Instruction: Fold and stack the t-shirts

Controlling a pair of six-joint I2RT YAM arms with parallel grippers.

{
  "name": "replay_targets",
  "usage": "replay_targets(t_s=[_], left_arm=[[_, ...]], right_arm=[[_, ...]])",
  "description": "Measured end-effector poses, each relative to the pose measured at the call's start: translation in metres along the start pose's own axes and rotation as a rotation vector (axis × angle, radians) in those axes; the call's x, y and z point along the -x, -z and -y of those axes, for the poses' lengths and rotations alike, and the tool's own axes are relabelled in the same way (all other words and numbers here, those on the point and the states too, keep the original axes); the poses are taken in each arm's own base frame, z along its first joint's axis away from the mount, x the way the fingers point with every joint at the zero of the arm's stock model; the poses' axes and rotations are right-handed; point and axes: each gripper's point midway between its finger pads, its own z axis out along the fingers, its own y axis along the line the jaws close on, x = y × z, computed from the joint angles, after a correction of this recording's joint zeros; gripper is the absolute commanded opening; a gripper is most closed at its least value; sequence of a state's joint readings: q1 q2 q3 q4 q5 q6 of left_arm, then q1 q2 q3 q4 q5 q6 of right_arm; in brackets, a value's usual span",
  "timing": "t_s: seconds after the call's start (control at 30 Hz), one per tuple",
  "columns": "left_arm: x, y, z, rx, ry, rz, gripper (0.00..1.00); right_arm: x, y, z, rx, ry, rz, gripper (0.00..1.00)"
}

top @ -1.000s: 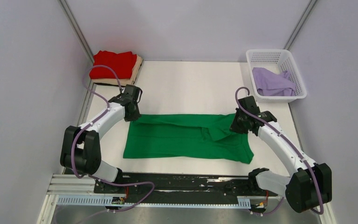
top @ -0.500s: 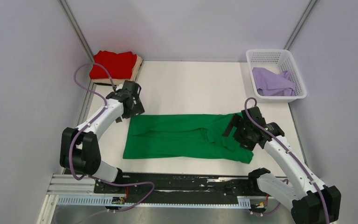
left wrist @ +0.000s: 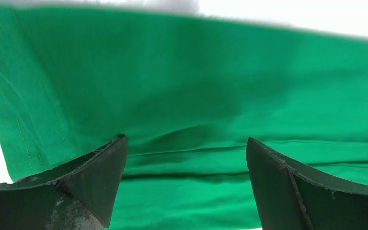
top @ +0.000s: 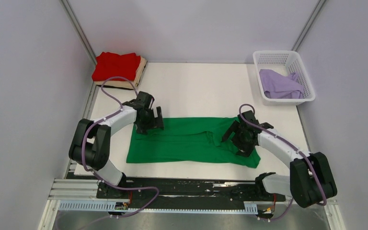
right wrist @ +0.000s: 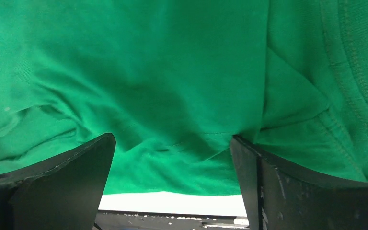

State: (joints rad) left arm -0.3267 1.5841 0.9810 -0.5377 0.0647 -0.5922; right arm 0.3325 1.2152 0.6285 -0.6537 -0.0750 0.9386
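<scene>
A bright green t-shirt lies folded lengthwise into a long band across the near middle of the table. It fills the left wrist view and the right wrist view. My left gripper hangs open over the band's far left corner, nothing between its fingers. My right gripper is open over the rumpled right end, its fingers apart and empty. A folded red t-shirt lies on a tan one at the far left corner. A pale lavender t-shirt sits crumpled in the basket.
The white lattice basket stands at the far right edge of the table. Grey walls close in on both sides and behind. The arms' black base rail runs along the near edge.
Both grippers have gone from shut on the green t-shirt's far edge to open, letting it drop. The left moved right, the right moved down and inward over the shirt's right end.
</scene>
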Motion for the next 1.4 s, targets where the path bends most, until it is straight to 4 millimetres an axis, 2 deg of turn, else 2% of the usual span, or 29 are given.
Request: replay_targets(t_s=[0.07,0.2,0.27,0.37,0.47,0.57,0.7,0.8,0.9,1.0,1.17,1.3,1.4], left_arm=[[-0.020,-0.011,-0.013,0.032,-0.003,-0.063,1.00],[-0.020,-0.011,-0.012,0.024,-0.003,-0.054,1.00],[-0.020,-0.011,-0.012,0.021,0.002,-0.048,1.00],[-0.022,-0.010,-0.008,0.006,0.003,-0.037,1.00],[-0.028,-0.010,0.002,-0.014,-0.014,-0.039,1.00],[-0.040,-0.011,0.024,-0.070,-0.052,-0.055,1.00],[-0.062,-0.010,0.068,-0.227,-0.101,-0.094,1.00],[-0.082,-0.010,0.108,-0.375,-0.139,-0.145,1.00],[-0.096,-0.009,0.136,-0.475,-0.175,-0.194,1.00],[-0.108,-0.007,0.158,-0.544,-0.214,-0.237,1.00],[-0.123,-0.001,0.167,-0.580,-0.276,-0.265,1.00],[-0.123,0.014,0.161,-0.555,-0.331,-0.262,1.00],[-0.108,0.039,0.163,-0.558,-0.367,-0.192,1.00]], right_arm=[[-0.001,-0.009,0.004,-0.032,-0.008,-0.016,1.00],[0.013,-0.017,-0.002,-0.056,-0.037,-0.016,1.00],[0.026,-0.022,-0.009,-0.058,-0.059,-0.010,1.00],[0.065,-0.034,-0.029,-0.039,-0.105,0.015,1.00],[0.121,-0.050,-0.066,0.018,-0.116,0.074,1.00],[0.183,-0.071,-0.114,0.103,-0.072,0.158,1.00],[0.251,-0.097,-0.179,0.237,0.029,0.256,1.00],[0.284,-0.113,-0.222,0.350,0.123,0.292,1.00],[0.300,-0.122,-0.254,0.445,0.218,0.301,1.00],[0.307,-0.128,-0.273,0.498,0.300,0.315,1.00],[0.312,-0.126,-0.287,0.514,0.406,0.350,1.00],[0.311,-0.105,-0.291,0.515,0.465,0.381,1.00],[0.300,-0.070,-0.283,0.494,0.488,0.396,1.00]])
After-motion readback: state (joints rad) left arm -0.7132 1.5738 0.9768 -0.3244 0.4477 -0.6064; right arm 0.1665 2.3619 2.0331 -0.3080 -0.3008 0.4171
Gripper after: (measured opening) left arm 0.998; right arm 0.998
